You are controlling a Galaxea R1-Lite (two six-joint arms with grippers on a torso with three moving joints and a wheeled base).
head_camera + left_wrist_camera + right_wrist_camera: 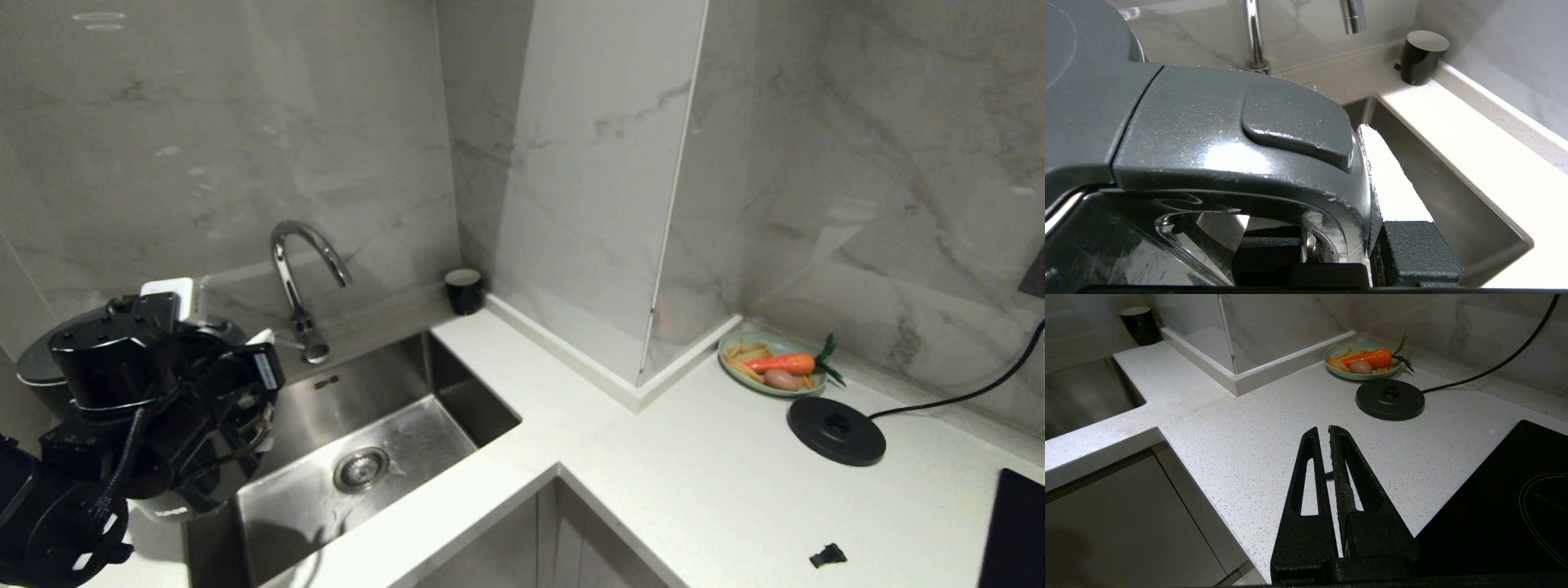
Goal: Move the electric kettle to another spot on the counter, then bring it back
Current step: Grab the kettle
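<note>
Left of the sink (pixel 457 384), the left gripper (pixel 1339 249) was clamped around the loop handle of the electric kettle (pixel 1208 134), which was held up off the counter (pixel 653 482). Well apart on the right lay its round base disc (pixel 836 430), near a plate (pixel 739 371) of food. The right gripper (pixel 1322 435) hung over the counter with its fingers pressed together, holding nothing.
</note>
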